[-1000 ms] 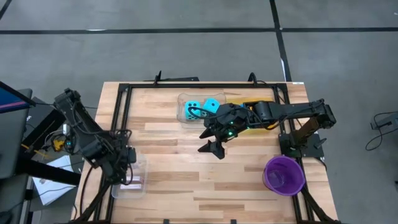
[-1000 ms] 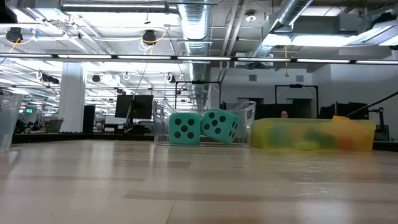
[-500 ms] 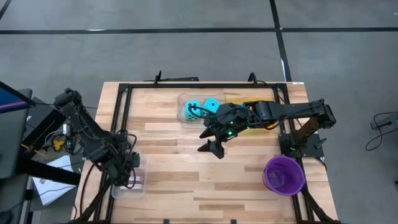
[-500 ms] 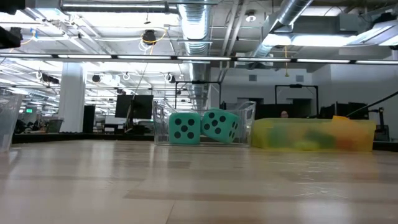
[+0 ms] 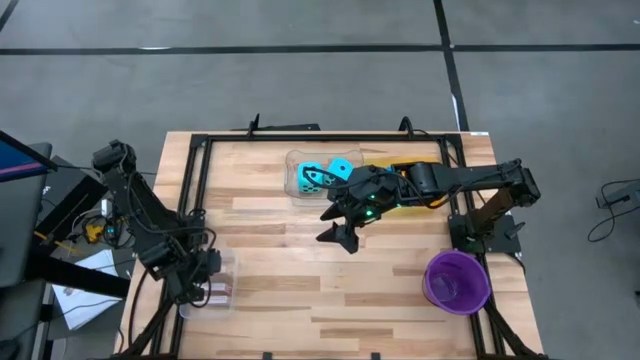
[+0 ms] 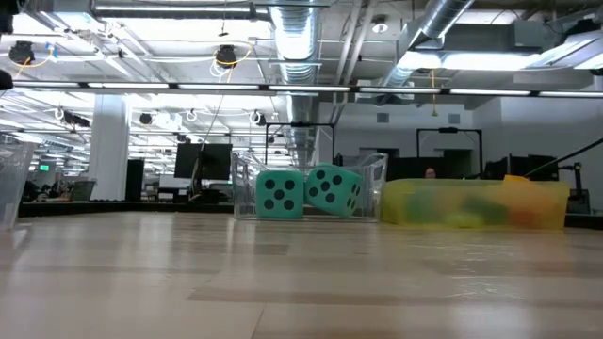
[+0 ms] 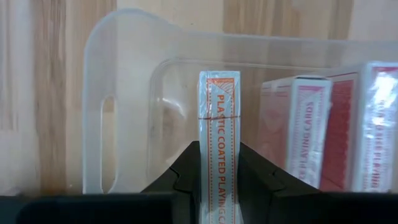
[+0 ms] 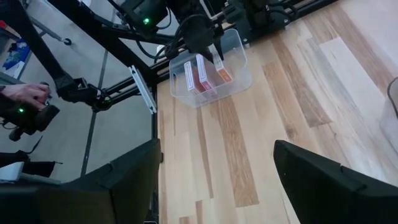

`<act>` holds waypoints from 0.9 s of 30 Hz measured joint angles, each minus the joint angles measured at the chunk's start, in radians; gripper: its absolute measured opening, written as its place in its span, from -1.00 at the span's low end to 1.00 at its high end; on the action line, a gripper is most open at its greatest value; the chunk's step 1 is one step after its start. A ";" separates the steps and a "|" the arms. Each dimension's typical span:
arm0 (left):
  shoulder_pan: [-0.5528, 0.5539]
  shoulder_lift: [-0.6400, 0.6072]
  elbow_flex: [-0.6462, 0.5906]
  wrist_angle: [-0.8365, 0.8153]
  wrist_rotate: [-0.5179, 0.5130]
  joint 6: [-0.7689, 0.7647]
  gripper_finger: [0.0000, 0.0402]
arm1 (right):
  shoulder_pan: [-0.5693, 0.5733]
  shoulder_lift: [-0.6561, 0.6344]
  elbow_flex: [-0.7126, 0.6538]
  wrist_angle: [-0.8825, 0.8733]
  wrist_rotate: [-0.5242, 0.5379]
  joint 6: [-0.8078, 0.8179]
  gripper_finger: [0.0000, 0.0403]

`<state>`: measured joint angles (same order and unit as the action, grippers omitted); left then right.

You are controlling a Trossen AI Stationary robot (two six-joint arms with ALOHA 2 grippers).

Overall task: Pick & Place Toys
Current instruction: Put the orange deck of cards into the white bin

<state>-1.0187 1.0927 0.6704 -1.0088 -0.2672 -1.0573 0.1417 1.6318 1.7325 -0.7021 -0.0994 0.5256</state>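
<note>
My left gripper (image 7: 217,177) sits over the clear tray (image 5: 225,268) at the near-left corner of the table (image 5: 300,310), fingers (image 7: 186,180) clamped on a playing-card pack (image 7: 219,134) with orange print, held upright on edge. The pack stands inside the tray, just beside other red packs (image 7: 323,137) that are also on edge. I read this as a placing step: the pack looks lowered into its slot, but from the wrist view I cannot tell whether its bottom edge touches the tray floor.

Note: the tray holds card packs, not the toys the task sentence speaks of. The two turquoise dice (image 6: 306,193) sit side by side in a second clear tray (image 5: 297,180) at the far edge of the table, touching or nearly so. Just beside it is the yellow tray (image 6: 476,202); its contents are too blurred in the low view to name. The purple bowl (image 5: 457,280) stands at the near-right corner, well apart from both.

My right gripper (image 5: 338,228) hangs over mid-table, jaws spread wide and holding nothing, pointing toward the left arm's tray.

Next move, as I judge it: ease the left jaws apart and lift straight up, so the pack does not tip against its neighbours. After that, either arm must reach the dice tray.
</note>
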 joint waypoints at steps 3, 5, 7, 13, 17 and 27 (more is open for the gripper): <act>0.000 0.000 -0.014 0.010 0.000 -0.004 -0.71 | 0.000 0.000 0.000 0.000 0.000 0.008 0.51; 0.000 0.000 -0.026 0.027 -0.002 -0.004 -0.71 | 0.000 0.000 0.000 0.000 0.001 0.008 0.51; 0.000 0.000 -0.041 0.058 -0.004 -0.006 -0.71 | 0.000 0.000 0.000 0.000 0.004 0.010 0.51; 0.000 0.000 -0.061 0.078 -0.004 -0.025 -0.71 | 0.000 0.000 0.000 0.000 0.015 0.017 0.51; 0.000 0.000 -0.061 0.077 -0.004 -0.026 -0.71 | 0.000 0.000 0.000 0.000 0.022 0.017 0.51; -0.003 0.000 -0.061 0.073 0.004 -0.024 -0.71 | -0.001 0.000 0.000 0.000 0.022 0.014 0.51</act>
<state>-1.0222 1.0927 0.6094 -0.9358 -0.2634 -1.0817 0.1410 1.6318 1.7325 -0.7021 -0.0772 0.5395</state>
